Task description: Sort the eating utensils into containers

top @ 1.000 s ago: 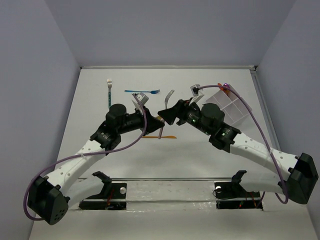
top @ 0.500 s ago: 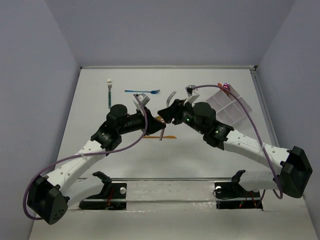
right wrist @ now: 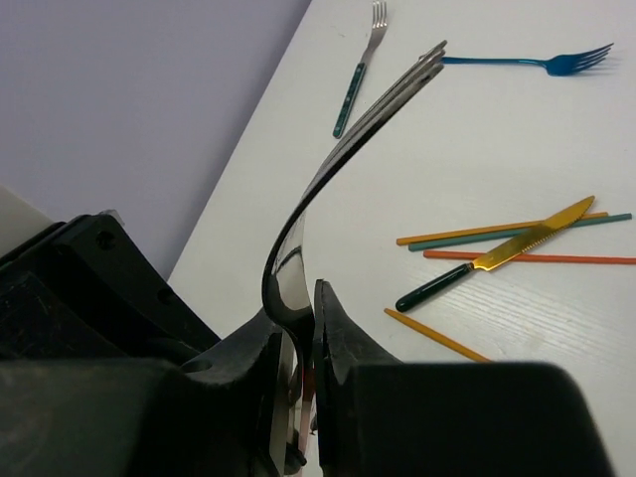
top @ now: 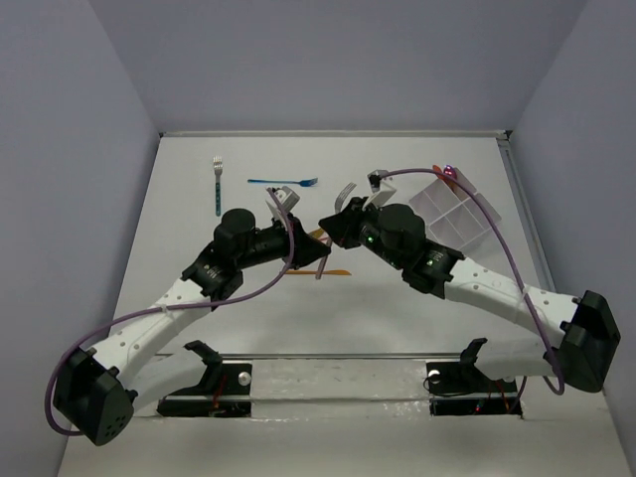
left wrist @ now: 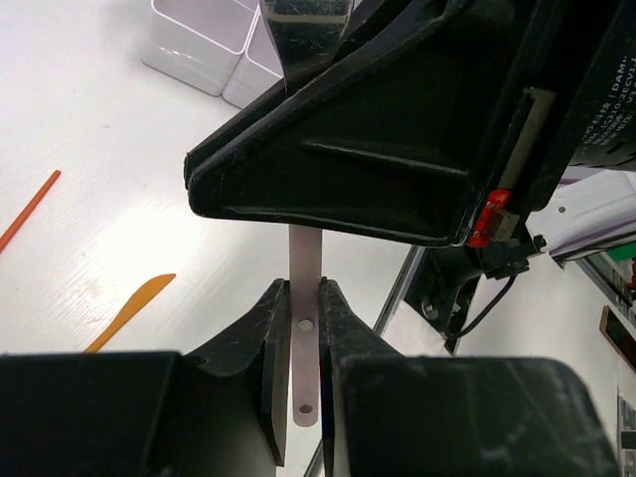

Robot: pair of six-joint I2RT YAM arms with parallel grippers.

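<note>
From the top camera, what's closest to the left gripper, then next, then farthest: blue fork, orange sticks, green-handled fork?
1. orange sticks, just on the near side of the left gripper.
2. blue fork, farther toward the back.
3. green-handled fork, far off at the back left.

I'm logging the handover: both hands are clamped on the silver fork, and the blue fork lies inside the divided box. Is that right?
Not quite. The blue fork lies on the table, well left of the divided box, as the top external view shows. The left hand and right hand are indeed both clamped on the silver fork.
</note>
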